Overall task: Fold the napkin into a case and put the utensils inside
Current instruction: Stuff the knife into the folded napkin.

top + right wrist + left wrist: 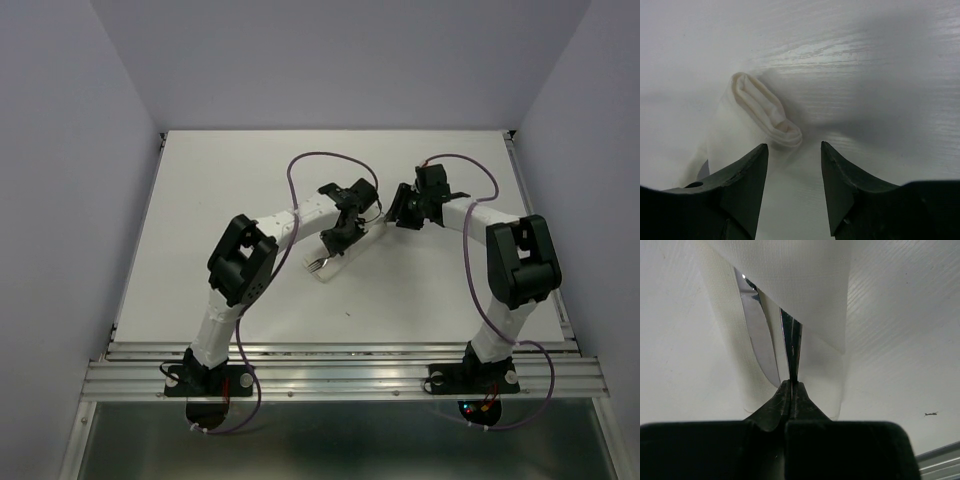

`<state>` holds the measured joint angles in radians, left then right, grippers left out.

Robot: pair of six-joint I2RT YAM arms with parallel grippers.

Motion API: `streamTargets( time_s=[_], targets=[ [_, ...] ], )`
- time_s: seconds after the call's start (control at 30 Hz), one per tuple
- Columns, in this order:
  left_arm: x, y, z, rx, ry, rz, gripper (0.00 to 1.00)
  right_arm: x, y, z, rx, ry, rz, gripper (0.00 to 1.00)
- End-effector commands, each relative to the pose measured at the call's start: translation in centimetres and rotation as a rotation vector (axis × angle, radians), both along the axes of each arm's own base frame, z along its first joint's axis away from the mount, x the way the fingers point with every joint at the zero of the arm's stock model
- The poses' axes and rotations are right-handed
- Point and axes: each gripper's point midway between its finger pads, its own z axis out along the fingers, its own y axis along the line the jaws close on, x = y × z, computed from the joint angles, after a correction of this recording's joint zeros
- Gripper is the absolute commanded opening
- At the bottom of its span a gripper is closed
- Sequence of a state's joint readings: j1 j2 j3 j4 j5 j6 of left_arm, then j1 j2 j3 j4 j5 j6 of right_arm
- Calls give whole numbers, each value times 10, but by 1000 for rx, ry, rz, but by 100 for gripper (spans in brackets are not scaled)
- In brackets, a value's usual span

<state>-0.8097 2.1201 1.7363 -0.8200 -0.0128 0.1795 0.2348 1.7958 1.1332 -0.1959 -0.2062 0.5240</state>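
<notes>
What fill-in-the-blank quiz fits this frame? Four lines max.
1. The left gripper is ____ on a utensil seen edge-on.
2. In the left wrist view, a second utensil lies to the ____ of the gripped one.
3. The right gripper has its jaws standing ____ above the folded end of the case.
Missing words: shut; left; open.

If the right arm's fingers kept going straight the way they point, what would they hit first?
Most likely the rolled end of the soft white folded napkin, just ahead of the open right gripper, slightly left of its centre line; depth is hard to judge.
</notes>
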Motion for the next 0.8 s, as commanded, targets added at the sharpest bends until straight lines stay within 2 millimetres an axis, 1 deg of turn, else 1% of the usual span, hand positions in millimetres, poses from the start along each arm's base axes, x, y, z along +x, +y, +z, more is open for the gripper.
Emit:
streamTargets(
  time_s=[0.0, 0.03, 0.1, 0.17, 0.27, 0.3, 0.33, 0.4, 0.5, 0.57, 0.6, 0.63, 0.77],
  targets=[
    [-1, -9, 4, -29, 30, -32, 0, 21, 2, 0, 2, -30, -10, 49],
    [-1, -12, 3, -38, 35, -39, 0, 25, 2, 2, 5, -35, -16, 45],
    [-1, -13, -1, -36, 43, -44, 0, 30, 2, -2, 0, -35, -29, 40],
    [-2, -16, -2, -44, 54, -48, 0, 37, -2, -5, -16, -40, -60, 31],
    [-1, -18, -2, -51, 59, -50, 0, 44, -2, -7, -19, -43, -70, 26],
    [-1, -19, -2, -53, 59, -51, 0, 45, -1, -10, -18, -38, -68, 24],
    [0, -20, 0, -59, 56, -51, 0, 45, 0, -16, -16, -24, -67, 20],
    [0, -20, -1, -58, 57, -50, 0, 45, 1, -19, -9, -23, -64, 19],
    [0, -21, 0, -63, 58, -51, 0, 43, 0, -13, -1, -50, -74, 21],
    [0, -22, 0, -68, 57, -52, 0, 45, -2, -2, -2, -76, -82, 25],
    [1, -21, -1, -65, 58, -51, 0, 45, -2, 2, 0, -83, -82, 27],
    [2, -21, -1, -67, 56, -49, 0, 45, -2, 4, 0, -87, -87, 32],
    [4, -23, -2, -77, 55, -38, 0, 47, -10, 17, -21, -121, -125, 40]
  ],
)
